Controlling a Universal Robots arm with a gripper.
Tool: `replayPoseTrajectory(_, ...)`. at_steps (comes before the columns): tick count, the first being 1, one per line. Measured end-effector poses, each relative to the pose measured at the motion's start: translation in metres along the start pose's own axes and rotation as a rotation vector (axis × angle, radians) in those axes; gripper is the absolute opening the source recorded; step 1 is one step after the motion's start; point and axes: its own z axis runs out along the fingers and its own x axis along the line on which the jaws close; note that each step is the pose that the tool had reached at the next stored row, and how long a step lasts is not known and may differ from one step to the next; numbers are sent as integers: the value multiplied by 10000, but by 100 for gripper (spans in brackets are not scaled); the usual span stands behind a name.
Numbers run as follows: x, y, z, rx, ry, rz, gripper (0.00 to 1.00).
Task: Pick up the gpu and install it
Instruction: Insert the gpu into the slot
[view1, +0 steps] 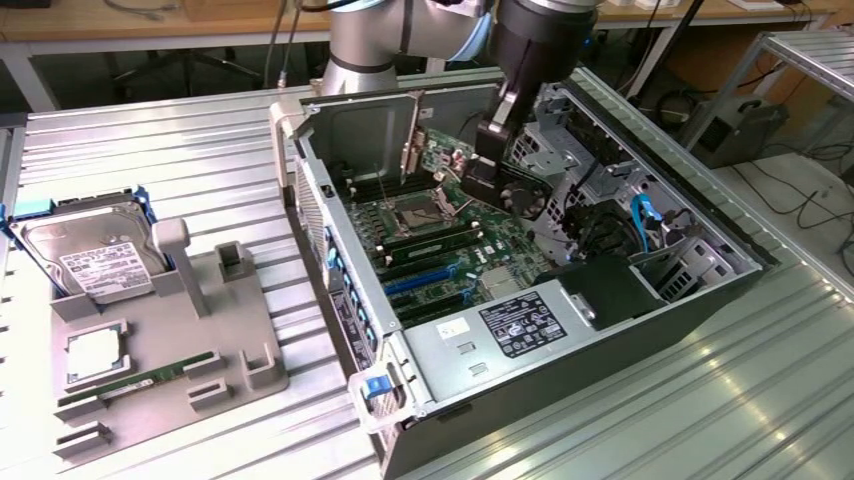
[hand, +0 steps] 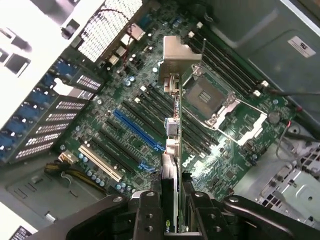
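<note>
The pincer (hand: 171, 207) grips the gpu (hand: 176, 60) edge-on above the motherboard (hand: 227, 172)

— How many of each?
— One open computer case (view1: 601, 395), one grey tray (view1: 200, 310), one hard drive (view1: 100, 262), one memory stick (view1: 134, 384), one processor chip (view1: 96, 355).
— Cards?
— One gpu (hand: 171, 135).

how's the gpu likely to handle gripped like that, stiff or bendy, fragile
Probably stiff: the gpu stands straight on edge in the gripper, with no sag. Likely fragile, given the exposed ports along its metal bracket. That bracket could snag the case.
</note>
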Motion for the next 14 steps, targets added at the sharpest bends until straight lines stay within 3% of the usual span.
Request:
replayPoseTrajectory(6, 1, -1, 33, -18, 34, -1379, 26)
replayPoseTrajectory(8, 1, -1, 50, -28, 52, -2110, 26)
replayPoseTrajectory(14, 1, -2, 78, -45, 82, -3347, 26)
